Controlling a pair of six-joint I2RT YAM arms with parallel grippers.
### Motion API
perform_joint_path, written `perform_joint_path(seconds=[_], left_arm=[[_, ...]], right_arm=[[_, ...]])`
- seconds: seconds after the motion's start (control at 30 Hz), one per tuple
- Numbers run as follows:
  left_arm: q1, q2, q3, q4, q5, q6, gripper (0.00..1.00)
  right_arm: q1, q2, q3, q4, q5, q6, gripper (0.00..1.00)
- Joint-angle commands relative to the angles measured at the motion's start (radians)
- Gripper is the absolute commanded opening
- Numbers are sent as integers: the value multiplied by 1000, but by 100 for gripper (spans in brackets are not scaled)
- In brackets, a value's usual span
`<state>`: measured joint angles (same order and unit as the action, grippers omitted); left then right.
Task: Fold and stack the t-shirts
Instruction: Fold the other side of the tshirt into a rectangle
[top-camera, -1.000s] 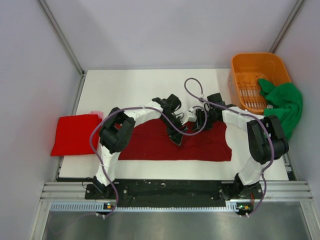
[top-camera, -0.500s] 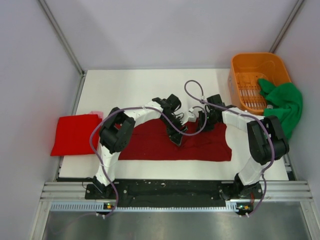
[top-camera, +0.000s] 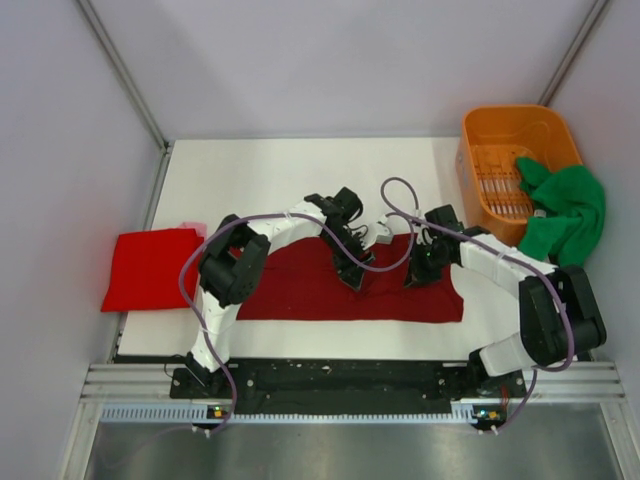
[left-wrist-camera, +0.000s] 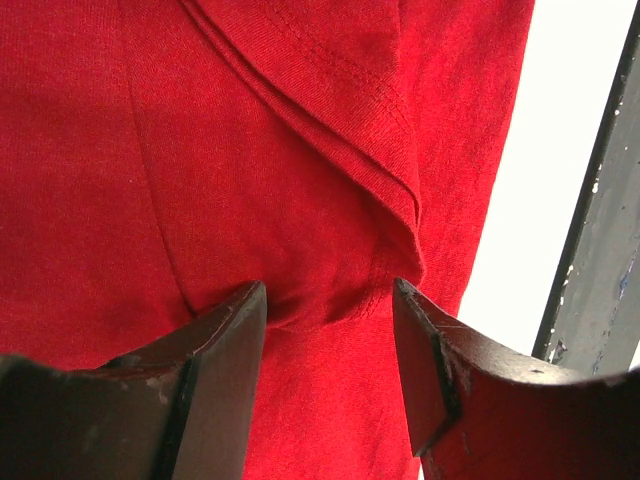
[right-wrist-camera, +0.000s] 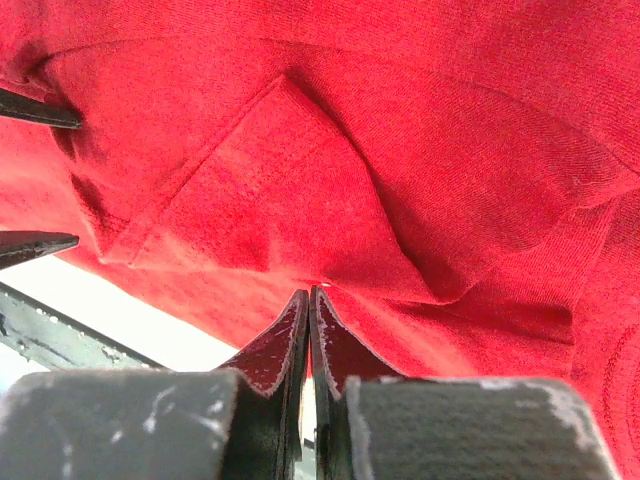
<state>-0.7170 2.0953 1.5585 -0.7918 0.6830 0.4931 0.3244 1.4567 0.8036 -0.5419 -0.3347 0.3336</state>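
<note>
Now right pincer (top-camera: 417, 273) moved nearer, seemingly pinching maroon t-shirt (top-camera: 300, 290).

Left arm (top-camera: 275, 228) bent inward, fingers (left-wrist-camera: 220, 340) spread wide; right arm (top-camera: 495, 262) likewise, fingers (right-wrist-camera: 285, 340) pressed together (tips touching).

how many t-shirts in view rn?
3: maroon t-shirt spread mid-table; red t-shirt folded at left edge; green t-shirt draped over orange basket rim. More may be hidden.

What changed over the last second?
The right end effector drew toward the near edge over the maroon shirt, its elbow swinging outward. The left end effector, red shirt, green shirt and basket stayed put.
</note>
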Motion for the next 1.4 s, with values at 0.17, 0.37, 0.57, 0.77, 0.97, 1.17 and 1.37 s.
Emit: perform_joint_path(seconds=[0.17, 0.37, 0.57, 0.77, 0.97, 1.17, 1.37], left_arm=[[-6, -60, 54, -67, 45, 55, 63], [-10, -81, 54, -98, 67, 78, 63], [-9, -138, -8, -109, 78, 110, 63], [-9, -150, -40, -110, 70, 114, 64], [-9, -141, -38, -107, 73, 108, 64], [-9, -136, -31, -109, 70, 110, 64], [-9, -141, -32, -110, 58, 117, 64]], right_arm=[[7, -32, 75, -35, 65, 28, 9], [16, 34, 172, 60, 17, -28, 36], [24, 171, 244, 59, -4, -57, 36], [51, 244, 261, 63, 60, -47, 39], [51, 264, 249, 80, 85, -47, 38], [82, 297, 287, 50, 232, -47, 36], [153, 304, 295, -19, 393, -65, 29]])
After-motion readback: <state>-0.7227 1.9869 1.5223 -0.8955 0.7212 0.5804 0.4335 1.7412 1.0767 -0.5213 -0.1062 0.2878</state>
